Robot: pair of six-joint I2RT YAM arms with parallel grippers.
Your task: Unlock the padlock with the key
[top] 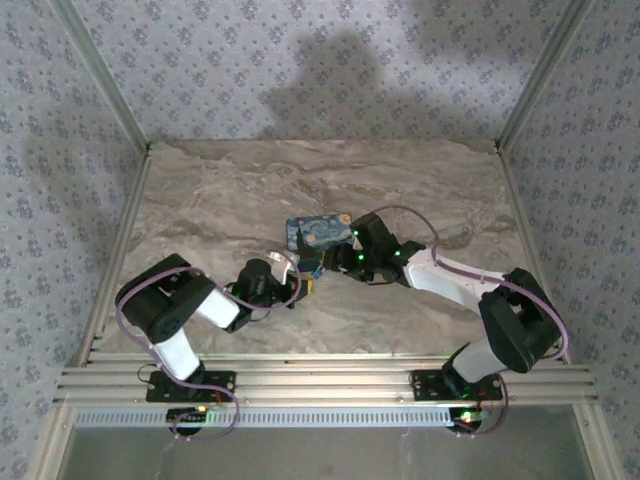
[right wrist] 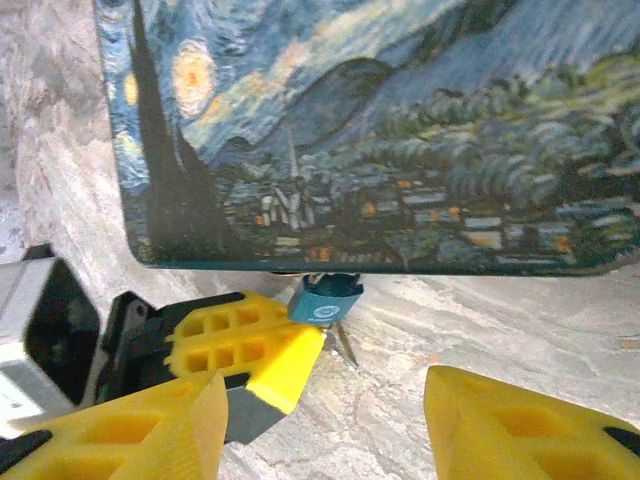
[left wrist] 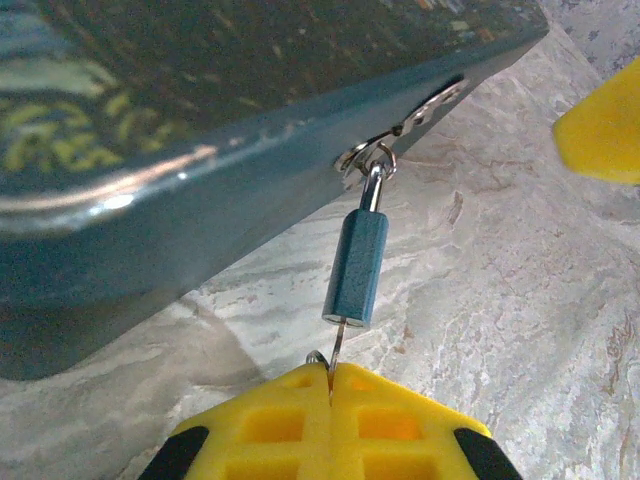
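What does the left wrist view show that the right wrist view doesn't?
Left wrist adds the hasp the padlock hangs from, and the key running from its underside into the shut left end effector. Right wrist adds the box cover face-on with its starry-night painting, and the open right end effector. Both share padlock, key, left end effector, table.

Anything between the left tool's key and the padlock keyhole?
Nothing visible. The left tool is shut on the key, whose shaft meets the bottom face of the small blue padlock hanging from the hasp of the starry-night case.
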